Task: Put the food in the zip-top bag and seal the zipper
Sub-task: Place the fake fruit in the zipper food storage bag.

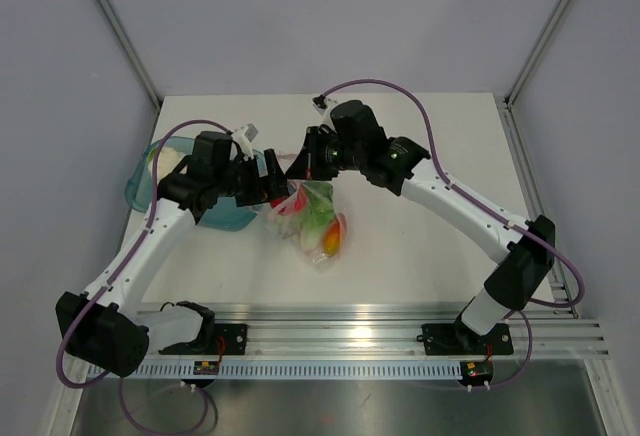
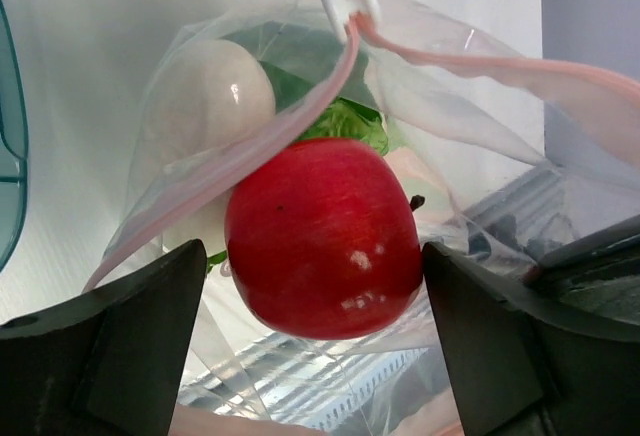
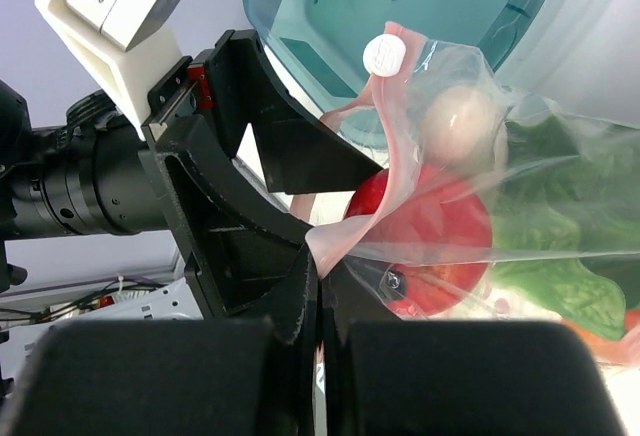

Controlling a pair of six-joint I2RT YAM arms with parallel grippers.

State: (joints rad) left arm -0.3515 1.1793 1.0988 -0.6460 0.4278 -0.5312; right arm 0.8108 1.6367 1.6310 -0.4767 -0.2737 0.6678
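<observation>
The zip-top bag (image 1: 318,224) lies mid-table, its mouth lifted toward the bowl. It holds green leafy food (image 1: 318,208) and orange food (image 1: 330,241). My right gripper (image 1: 300,168) is shut on the pink zipper strip (image 3: 392,156) at the bag's rim, as the right wrist view (image 3: 322,266) shows. My left gripper (image 1: 270,188) is at the bag mouth with its jaws spread. A red apple (image 2: 322,248) sits between the fingers (image 2: 120,346), behind the zipper (image 2: 240,161), with a gap on its left side. A cream round piece (image 2: 210,96) and green leaf (image 2: 345,121) lie deeper in the bag.
The teal translucent bowl (image 1: 160,171) stands left of the bag under the left arm, with a cream piece (image 1: 170,159) in it. It also shows in the right wrist view (image 3: 420,6). The zipper's white slider (image 3: 384,54) hangs at the strip's end. Grey walls surround the table.
</observation>
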